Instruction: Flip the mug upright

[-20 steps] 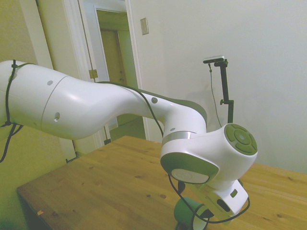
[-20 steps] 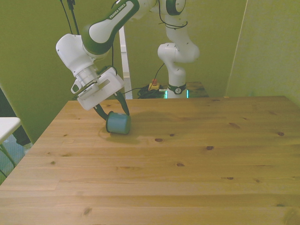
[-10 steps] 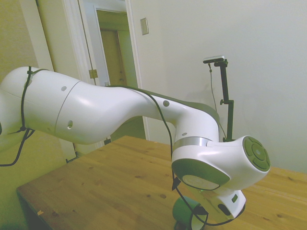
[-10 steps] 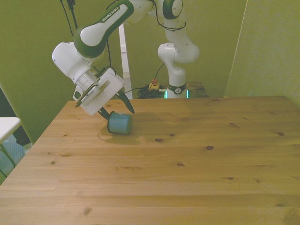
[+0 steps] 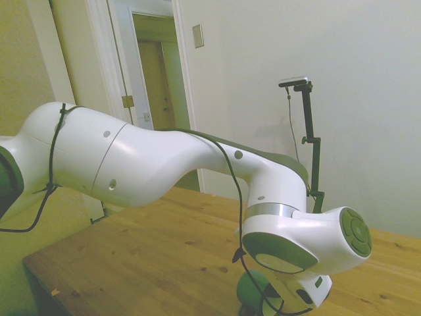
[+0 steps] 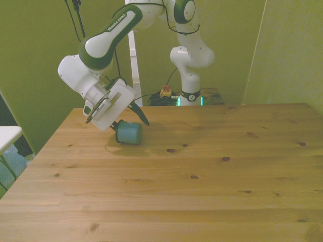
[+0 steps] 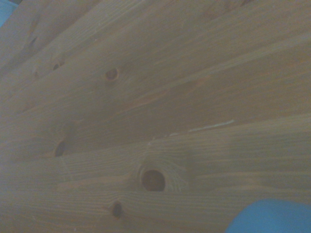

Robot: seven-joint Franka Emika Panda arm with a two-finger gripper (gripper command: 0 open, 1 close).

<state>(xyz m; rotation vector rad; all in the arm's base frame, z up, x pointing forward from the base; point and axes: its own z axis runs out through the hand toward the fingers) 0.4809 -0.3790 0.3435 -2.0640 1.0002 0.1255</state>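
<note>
Mug: the teal-green mug (image 6: 128, 133) lies on its side on the wooden bench (image 6: 202, 171), toward the front view's left and nearer the far edge than the near one. Its closed bottom faces the front view's right; the mouth points left, toward the hand.
Mug in the side view: only a green curve of it (image 5: 253, 288) shows at the bottom of the picture, low beneath the arm's wrist and partly hidden by it and a black cable.
Mug in the wrist view: a blurred blue-green patch (image 7: 272, 217) at one corner of the picture, the rest being bench planks with dark knots.
Hand: the hand (image 6: 130, 115) is tilted steeply, angled down toward the mug from the front view's left. Its two dark fingers (image 6: 141, 116) are spread apart, one above the mug's upper side and one low by its mouth end; they clamp nothing.
Contact: whether a fingertip touches the mug cannot be told from these views.
Arm: the white arm (image 5: 151, 161) stretches in low over the bench, its wrist bent down just above the mug.
Handle: not made out in any view.
</note>
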